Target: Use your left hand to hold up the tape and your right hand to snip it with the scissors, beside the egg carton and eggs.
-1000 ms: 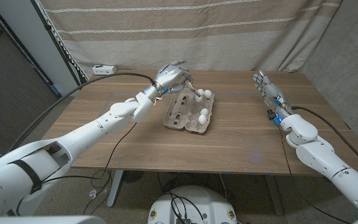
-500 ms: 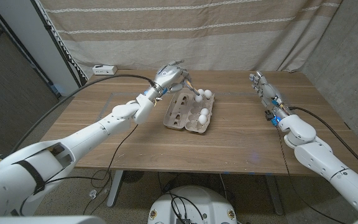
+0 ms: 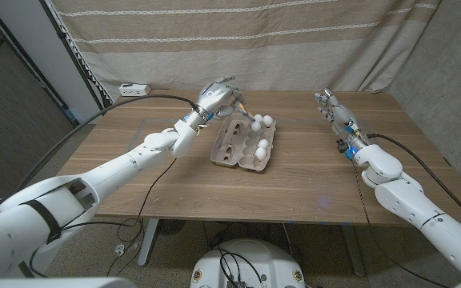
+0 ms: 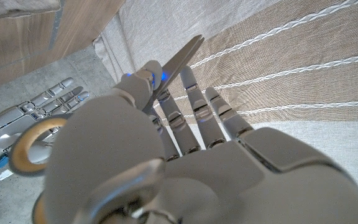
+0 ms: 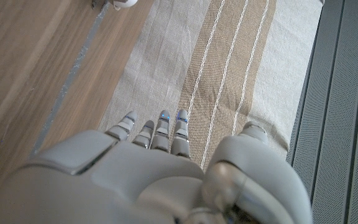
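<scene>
So the left hand (image 3: 218, 98) is hanging above the far side of the wooden tabletop (image 3: 310, 172), right next to the egg carton's back left corner, and it's gripping the scissors (image 4: 178, 57). In the left wrist view the fingers (image 4: 194, 112) are wrapping around the tool: the grey blades are sticking up past the fingertips toward the striped curtain (image 3: 254, 40), and one of the tan handle loops is poking out at the side of the hand. In the head view the scissors are mostly hiding under the hand, with just a tan handle loop poking out toward the carton.

The egg carton (image 3: 244, 146) is sitting open near the middle of the tabletop, and a few white eggs (image 3: 261, 147) are sitting in its right-hand cups, with a couple more at the far right corner. The nearer left-hand cups are looking bare.

The right hand (image 3: 334, 112) is over on the far right part of the tabletop, well apart from the carton, fingers pointing away from the robot. It's holding nothing; the right wrist view is showing the fingers (image 5: 160, 130) reaching out side by side with small gaps between them.

A strip of grey tape is running across the tabletop. A white power strip (image 3: 133, 88) is lying at the far left corner.
</scene>
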Tool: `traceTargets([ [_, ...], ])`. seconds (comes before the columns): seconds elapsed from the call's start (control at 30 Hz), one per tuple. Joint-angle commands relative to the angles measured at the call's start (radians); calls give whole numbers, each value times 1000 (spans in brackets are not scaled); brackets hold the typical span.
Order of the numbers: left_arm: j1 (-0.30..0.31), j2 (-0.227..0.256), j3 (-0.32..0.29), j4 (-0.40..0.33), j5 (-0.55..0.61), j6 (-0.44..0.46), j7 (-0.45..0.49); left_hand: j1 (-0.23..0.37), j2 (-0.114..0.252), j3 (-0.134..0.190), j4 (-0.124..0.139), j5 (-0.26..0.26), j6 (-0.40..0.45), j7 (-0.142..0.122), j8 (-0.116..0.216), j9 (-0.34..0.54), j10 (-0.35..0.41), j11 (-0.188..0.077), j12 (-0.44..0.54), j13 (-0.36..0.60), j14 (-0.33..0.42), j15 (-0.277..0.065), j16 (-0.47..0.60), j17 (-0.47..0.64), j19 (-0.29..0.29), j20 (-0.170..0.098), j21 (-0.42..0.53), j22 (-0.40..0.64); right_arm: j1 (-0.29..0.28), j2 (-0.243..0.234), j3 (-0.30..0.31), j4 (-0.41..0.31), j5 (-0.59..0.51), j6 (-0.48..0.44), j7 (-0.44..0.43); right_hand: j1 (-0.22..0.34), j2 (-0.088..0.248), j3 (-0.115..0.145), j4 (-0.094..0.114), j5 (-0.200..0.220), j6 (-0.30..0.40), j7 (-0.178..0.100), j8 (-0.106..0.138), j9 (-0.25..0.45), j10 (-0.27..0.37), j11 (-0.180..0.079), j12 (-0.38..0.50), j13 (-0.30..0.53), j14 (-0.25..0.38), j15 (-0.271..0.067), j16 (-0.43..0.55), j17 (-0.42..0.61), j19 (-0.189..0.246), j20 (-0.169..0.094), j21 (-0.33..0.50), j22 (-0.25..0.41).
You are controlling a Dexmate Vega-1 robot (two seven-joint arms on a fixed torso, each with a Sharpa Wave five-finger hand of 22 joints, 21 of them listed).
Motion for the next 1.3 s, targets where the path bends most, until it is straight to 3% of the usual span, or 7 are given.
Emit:
traceTargets([
  [0.03, -49, -19, 32, 82, 1, -29, 53, -6, 6, 7, 13, 2, 44, 38, -6, 2, 264, 2, 7, 2, 12, -155, -2, 2, 10, -86, 1, 2, 6, -38, 5, -55, 10, -62, -3, 13, -3, 2, -2, -10, 39, 4, 5, 8, 35, 8, 15, 5, 51, 44, 13, 4, 61, 24, 16, 3],
  [0.3, -81, -37, 59, 142, -1, -48, 91, -6, 6, 7, 13, 2, 47, 36, -13, 2, 265, 2, 7, 1, 13, -155, -1, 1, 10, -88, 0, 3, -5, -71, 16, -112, 43, -137, -8, 13, -4, 3, -3, -12, 40, 10, 2, 9, 41, 15, 16, 5, 69, 56, 15, 5, 75, 32, 17, 4],
  [0.33, -85, -38, 62, 149, 0, -50, 96, -6, 6, 7, 13, 2, 46, 37, -13, 2, 265, 2, 7, 1, 14, -154, -1, 1, 10, -87, 0, 3, -5, -78, 16, -121, 49, -153, -7, 17, -3, 6, -5, -17, 42, 12, -1, 10, 41, 17, 14, 6, 90, 71, 16, 5, 82, 77, 14, 4],
  [0.4, -91, -39, 68, 157, -1, -54, 102, -6, 6, 7, 13, 2, 47, 36, -16, 2, 265, 2, 7, 1, 14, -155, -1, 0, 11, -88, 0, 3, -7, -79, 19, -130, 68, -167, 0, 28, 0, 12, -12, -21, 55, 18, 2, 11, 50, 22, 16, 6, 120, 80, 20, 5, 105, 98, 18, 3],
  [0.73, -100, -31, 83, 158, -6, -61, 115, -7, 4, 7, 13, 3, 52, 34, -24, 3, 266, 2, 7, -1, 16, -155, -1, -1, 11, -89, 0, 3, -21, -116, 34, -189, 117, -227, 19, 61, 3, 28, -31, -33, 115, 51, 19, 12, 66, 41, 17, 6, 162, 111, 18, 4, 147, 104, 21, 4],
  [1.03, -102, -26, 89, 153, -10, -73, 113, -6, 3, 7, 13, 4, 55, 33, -33, 3, 266, 2, 6, -1, 18, -155, 0, -2, 11, -90, 0, 3, -20, -114, 38, -205, 163, -256, 35, 125, 10, 61, -66, -53, 162, 110, 26, 13, 80, 69, 14, 5, 192, 129, 8, 3, 250, 100, 37, 0],
  [1.3, -107, -23, 94, 153, -4, -89, 111, -6, 2, 7, 12, 4, 61, 29, -36, 3, 267, 1, 8, 0, 18, -154, -1, -3, 10, -93, -1, 3, -23, -126, 42, -236, 179, -267, 48, 146, 11, 71, -77, -58, 184, 119, 31, 13, 79, 73, 11, 5, 185, 134, 1, 3, 264, 106, 33, -2],
])
